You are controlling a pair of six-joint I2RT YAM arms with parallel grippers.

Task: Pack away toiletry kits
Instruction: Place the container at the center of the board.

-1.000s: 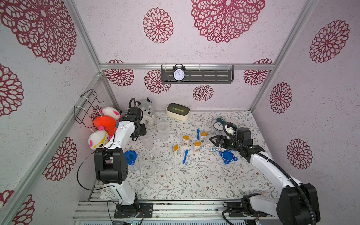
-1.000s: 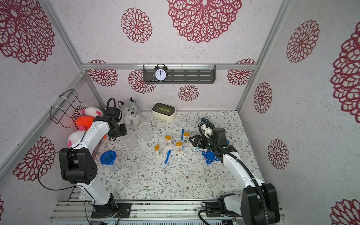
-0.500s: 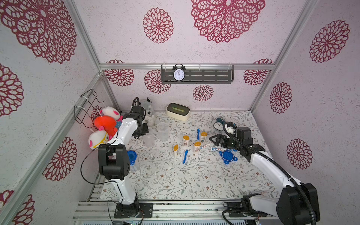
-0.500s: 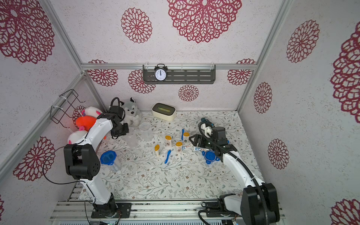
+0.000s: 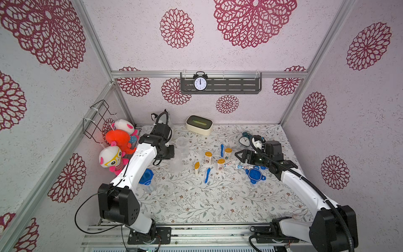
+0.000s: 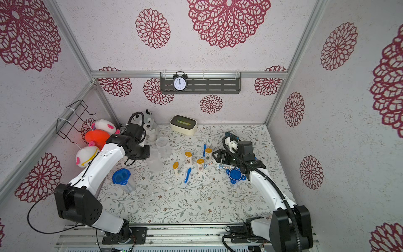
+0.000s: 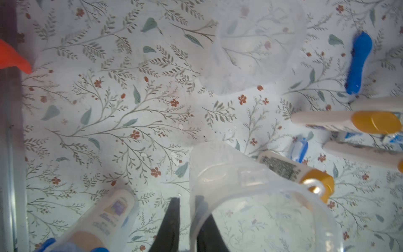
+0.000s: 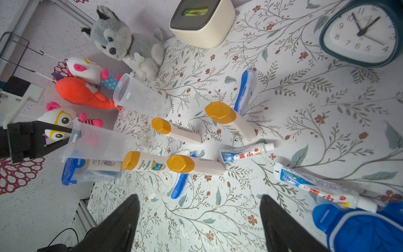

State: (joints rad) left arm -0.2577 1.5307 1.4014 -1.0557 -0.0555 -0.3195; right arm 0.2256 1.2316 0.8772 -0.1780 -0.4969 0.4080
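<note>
Toward the left rear of the counter, shows an empty clear cup, rim up, pinched at that rim by the left fingers: closed tight on the thin wall, one inside, one outside. Shows a second empty cup just behind, nearer the back wall, untouched. Nearer the front left, shows one kit apparently finished: a capped cup, blue lid on, a bottle visible inside. Leaves the rest loose mid-counter: four white bottles with orange caps, two blue toothbrushes, two toothpaste tubes, and a spare blue lid off to the right. Reads as roughly a third done, with two cups yet to fill and cap. Places the right fingers above the counter near the tubes, spread wide, holding nothing. Notes a cream tissue box at the back and a teal clock by the right arm, neither belonging to the kits. Against the view a second earlier: finds the left arm swung in toward the cups and its fingers narrowed from part-open to clamped; finds the right arm and every loose item unmoved.
</note>
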